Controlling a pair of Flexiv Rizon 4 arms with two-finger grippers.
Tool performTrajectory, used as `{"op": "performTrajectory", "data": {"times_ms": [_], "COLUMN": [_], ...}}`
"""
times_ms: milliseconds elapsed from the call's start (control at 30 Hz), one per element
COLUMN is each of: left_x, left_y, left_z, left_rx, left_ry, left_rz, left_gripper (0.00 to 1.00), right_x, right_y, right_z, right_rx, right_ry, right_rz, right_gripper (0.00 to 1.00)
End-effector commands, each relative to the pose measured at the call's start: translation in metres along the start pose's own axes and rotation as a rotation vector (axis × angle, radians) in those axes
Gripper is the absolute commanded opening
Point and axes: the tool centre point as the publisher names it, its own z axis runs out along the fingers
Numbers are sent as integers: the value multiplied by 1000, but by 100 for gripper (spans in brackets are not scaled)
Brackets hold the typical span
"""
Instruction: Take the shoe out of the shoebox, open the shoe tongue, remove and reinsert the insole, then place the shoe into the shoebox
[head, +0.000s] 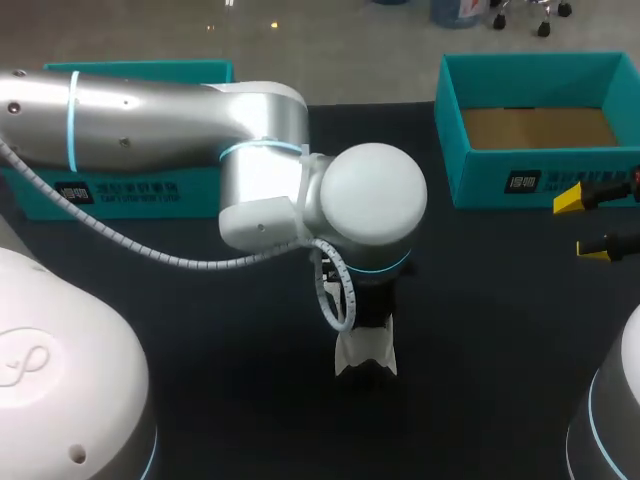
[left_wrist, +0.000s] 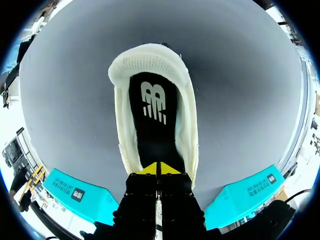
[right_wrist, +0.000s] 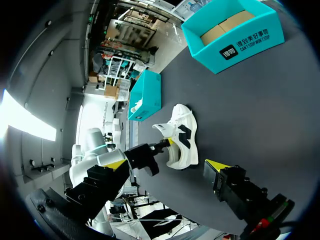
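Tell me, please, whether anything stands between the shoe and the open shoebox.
Nothing visible does: only bare table lies between shoe and shoebox. The open right pincer hangs near the box's front wall.

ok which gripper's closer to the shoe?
Left. The left gripper is right at the shoe, tips over its opening; the right gripper sits well off to the side, by the open shoebox.
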Motion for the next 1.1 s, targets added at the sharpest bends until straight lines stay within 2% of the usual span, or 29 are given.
{"op": "performTrajectory", "data": {"times_ms": [33,67,233,300,500,900,1100], "left_x": [3,3,3,2,2,4,5], "left_y": [1,2,1,0,0,-1,5], "left_z": [-2,-2,3,2,5,1,0], "left_rx": [-13,-7,-2,-4,-1,-13,-18], "left_ry": [25,31,57,65,91,110,116], "left_rz": [2,3,3,-11,-20,-35,-42], "left_gripper": [0,0,61,65,100,100,100], "right_x": [0,0,0,0,0,0,0], "right_y": [-1,-1,-1,-1,-1,-1,-1], "right_z": [0,0,0,0,0,0,0], "right_rx": [-2,-2,-2,-2,-2,-2,-2], "right_ry": [-3,-3,-3,-3,-3,-3,-3], "right_rz": [1,1,1,1,1,1,1], "right_gripper": [100,100,100,100,100,100,100]}}
